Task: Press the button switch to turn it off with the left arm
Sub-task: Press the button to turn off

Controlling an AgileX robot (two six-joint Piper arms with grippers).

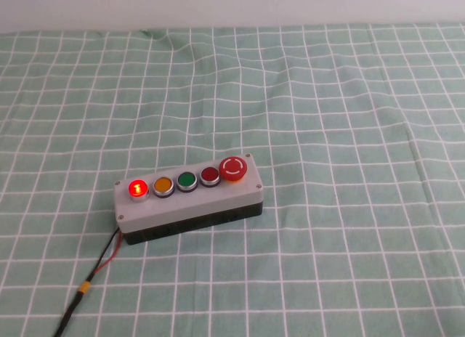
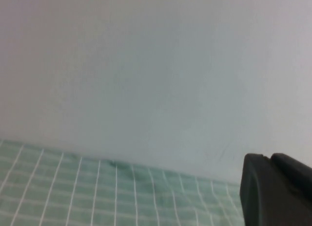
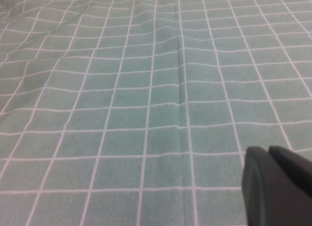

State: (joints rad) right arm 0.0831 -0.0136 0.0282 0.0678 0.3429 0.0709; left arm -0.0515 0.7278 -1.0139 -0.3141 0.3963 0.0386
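Nearest us, cables [image 1: 87, 282] lead to the box [image 1: 190, 206] mid-bench, whose left-end button switch [image 1: 136, 188] glows unpressed; neither arm has reached it, left end effector [image 2: 277, 192] and right end effector [image 3: 278, 187] barely visible, grip state untellable.

Lighting is even and diffuse, with soft shadows. The button switch [image 1: 136, 188] glows bright red. Both wrist views are soft; the left pincer [image 2: 276, 191] and right pincer [image 3: 277, 186] appear blurred.
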